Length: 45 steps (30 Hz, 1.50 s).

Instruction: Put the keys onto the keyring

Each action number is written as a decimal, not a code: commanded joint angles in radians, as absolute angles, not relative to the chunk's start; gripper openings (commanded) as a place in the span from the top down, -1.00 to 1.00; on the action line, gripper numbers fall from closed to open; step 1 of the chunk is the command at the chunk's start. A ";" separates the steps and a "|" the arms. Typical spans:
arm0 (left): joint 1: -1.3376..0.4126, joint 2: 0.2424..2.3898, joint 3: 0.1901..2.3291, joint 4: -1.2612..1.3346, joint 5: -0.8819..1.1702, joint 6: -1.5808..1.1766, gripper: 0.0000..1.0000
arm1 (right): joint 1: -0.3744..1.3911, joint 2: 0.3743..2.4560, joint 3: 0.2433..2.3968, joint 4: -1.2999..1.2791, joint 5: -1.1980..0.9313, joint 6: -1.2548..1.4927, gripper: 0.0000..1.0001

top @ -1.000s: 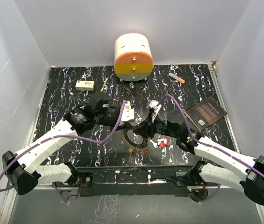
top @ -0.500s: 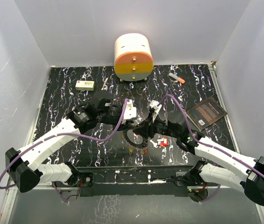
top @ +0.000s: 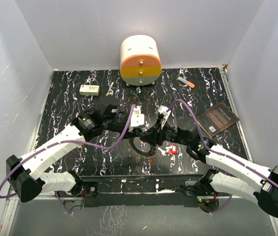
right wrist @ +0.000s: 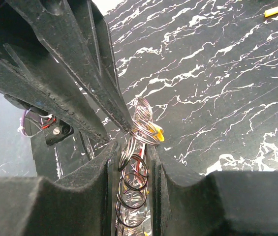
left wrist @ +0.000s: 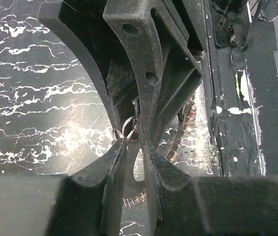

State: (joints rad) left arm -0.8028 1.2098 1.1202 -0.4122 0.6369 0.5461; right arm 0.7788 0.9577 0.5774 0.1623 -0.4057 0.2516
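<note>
Both grippers meet above the middle of the table. My right gripper [right wrist: 132, 146] [top: 156, 133] is shut on a bunch of small silver split rings [right wrist: 135, 172]. These carry the keys, and a yellow key head [right wrist: 157, 133] shows at the top. My left gripper [left wrist: 135, 143] [top: 143, 129] faces it with its jaws a little apart. One of its fingertips [right wrist: 127, 127] touches the top rings [left wrist: 128, 131]. The keyring [top: 131, 144], large, grey and jagged, is held up off the table by my right gripper. Its toothed rim [left wrist: 135, 199] shows through the left jaws' gap. A red key [top: 172, 151] lies loose to its right.
A round cream, orange and yellow drawer unit [top: 139, 61] stands at the back centre. An orange-tipped marker [top: 186, 82] lies at the back right, a dark book [top: 217, 118] at the right and a white box [top: 89, 89] at the back left. White walls enclose the table.
My left gripper has gone from shut to slightly apart, and its wrist has shifted a little to the right, up against the ring bunch. The right arm holds still with its grip unchanged.
</note>
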 commanded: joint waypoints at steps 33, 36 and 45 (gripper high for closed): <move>-0.820 1.192 1.164 -0.446 0.621 0.578 1.00 | 0.781 0.932 0.564 0.334 -0.397 0.299 0.84; -0.820 1.189 1.163 -0.449 0.618 0.578 1.00 | 0.781 0.932 0.562 0.334 -0.380 0.306 0.84; -0.820 1.189 1.165 -0.444 0.610 0.572 1.00 | 0.781 0.937 0.561 0.333 -0.377 0.311 0.84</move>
